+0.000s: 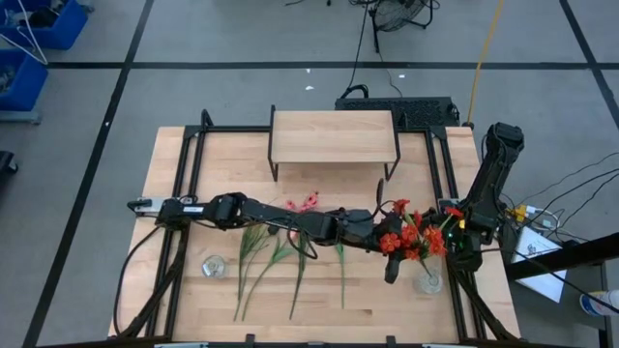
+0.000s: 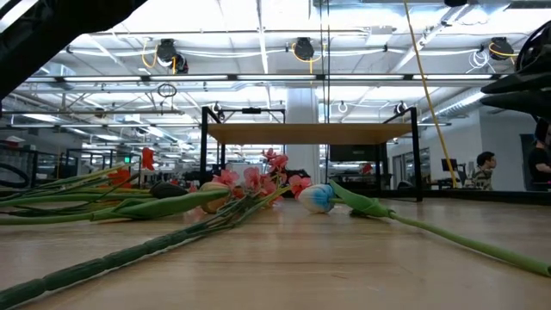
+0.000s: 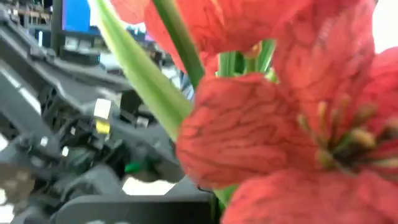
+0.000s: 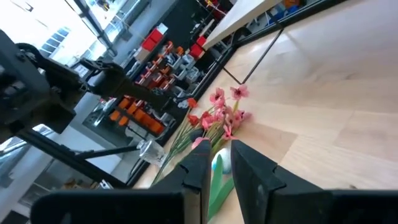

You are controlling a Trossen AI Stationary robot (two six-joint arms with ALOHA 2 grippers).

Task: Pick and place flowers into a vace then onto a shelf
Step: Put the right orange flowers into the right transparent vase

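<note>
Nearest the front edge of the table (image 1: 174, 164) stood the clear vase (image 1: 428, 283), low on the right side. Just above it rose the red blossoms (image 1: 418, 237) of the flowers (image 1: 300, 271), and the rest of the stems lay loose on the wood to the left, fanned out side by side. A second small glass (image 1: 213, 266) sat beyond them towards the left edge.

I had my left arm stretched flat across the middle of the table, and my left pincer (image 1: 385, 249) was at the red blossoms, its jaws drawn together. My left wrist camera saw little but red petals and green stalks pressed close, so I could not make out whether a stem was caught in that pincer.

My right pincer (image 1: 453, 240) hung on the right side of the table, just beside the red blossoms and over the vase. Whether it was clamped on anything I could not tell. A green stalk showed right in front of it.

Further back, a spray of pink blossoms (image 1: 308, 203) lay near the table's centre with a white bud (image 2: 317, 198) beside it. Behind them the shelf (image 1: 334, 137) stood at the far edge, its plank top bare. In the room past the table a person (image 2: 484, 170) was seated.
</note>
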